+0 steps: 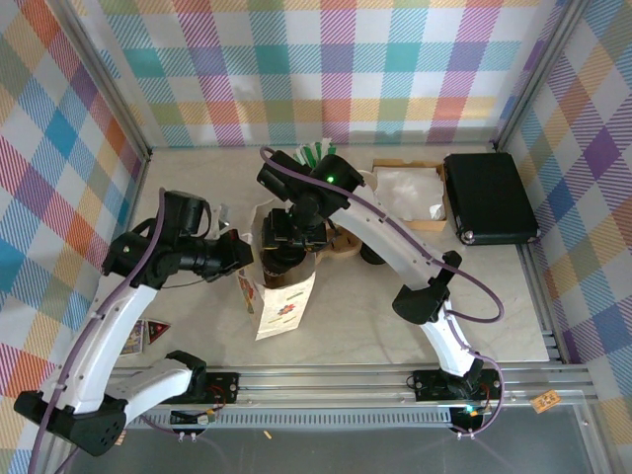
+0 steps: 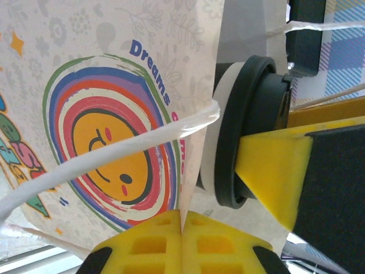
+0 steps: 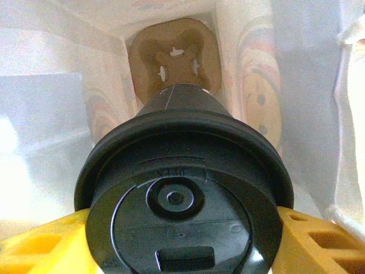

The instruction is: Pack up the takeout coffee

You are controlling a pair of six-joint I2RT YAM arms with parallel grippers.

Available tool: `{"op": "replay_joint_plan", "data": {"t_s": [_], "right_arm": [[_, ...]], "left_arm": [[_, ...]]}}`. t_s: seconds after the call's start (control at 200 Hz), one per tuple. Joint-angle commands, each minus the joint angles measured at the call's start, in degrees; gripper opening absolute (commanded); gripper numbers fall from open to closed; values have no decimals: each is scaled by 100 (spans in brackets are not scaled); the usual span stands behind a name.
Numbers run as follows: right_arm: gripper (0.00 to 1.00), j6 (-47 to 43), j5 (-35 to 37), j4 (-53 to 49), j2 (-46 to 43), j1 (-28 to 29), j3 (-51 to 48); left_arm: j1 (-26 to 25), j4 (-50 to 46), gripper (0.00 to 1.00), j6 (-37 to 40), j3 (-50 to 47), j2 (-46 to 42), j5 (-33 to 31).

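Observation:
The takeout coffee [image 3: 182, 194], a dark cup under a round black lid, hangs in the mouth of a white paper bag [image 2: 114, 142] printed with a smiley face. My right gripper [image 3: 182, 242] is shut on the raised part of the lid, a yellow finger [image 3: 319, 240] on each side. A brown cardboard cup carrier [image 3: 174, 63] lies at the bottom of the bag, straight below the cup. My left gripper [image 2: 182, 225] is shut on the bag's top edge, holding it out. In the left wrist view the lid [image 2: 245, 131] shows just past that edge. From above, the right gripper [image 1: 291, 237] is over the bag [image 1: 286, 306].
A black case [image 1: 491, 197] stands at the back right, beside a cardboard box with white paper [image 1: 405, 193]. Green items [image 1: 316, 153] lie at the back centre. Small cards [image 1: 156, 331] lie by the left arm. The bag's white cord handles [image 2: 114, 151] hang across its face.

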Motion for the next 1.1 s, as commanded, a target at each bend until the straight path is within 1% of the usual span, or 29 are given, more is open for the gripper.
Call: {"op": "replay_joint_plan", "data": {"t_s": [0.0, 0.095, 0.2, 0.3, 0.42, 0.525, 0.72, 0.88, 0.995, 1.095], "right_arm": [[20, -277, 41, 38, 38, 41, 157], [20, -369, 78, 139, 110, 44, 156], [21, -501, 52, 308, 168, 84, 161], [21, -553, 77, 369, 224, 94, 160], [20, -586, 12, 656, 230, 95, 160], [19, -363, 21, 736, 261, 88, 162], [19, -263, 38, 758, 447, 88, 162], [19, -343, 85, 474, 583, 95, 156], [18, -752, 395, 100, 590, 95, 155], [19, -1153, 620, -139, 559, 95, 161]], "left_arm": [[-31, 122, 0, -199, -163, -98, -212], [-30, -155, 0, -207, -91, -114, -589], [-30, -178, 0, -200, -113, -215, -696], [-31, -77, 0, -174, -154, -130, -628], [-26, 184, 0, -68, -171, 65, -346], [-22, 342, 0, -54, -205, 23, -233], [-12, 554, 0, -81, -348, -75, -94], [-13, 573, 0, -119, -437, -149, -93], [-13, 521, 0, -158, -427, -307, -228], [-12, 326, 0, -172, -338, -464, -465]]}}
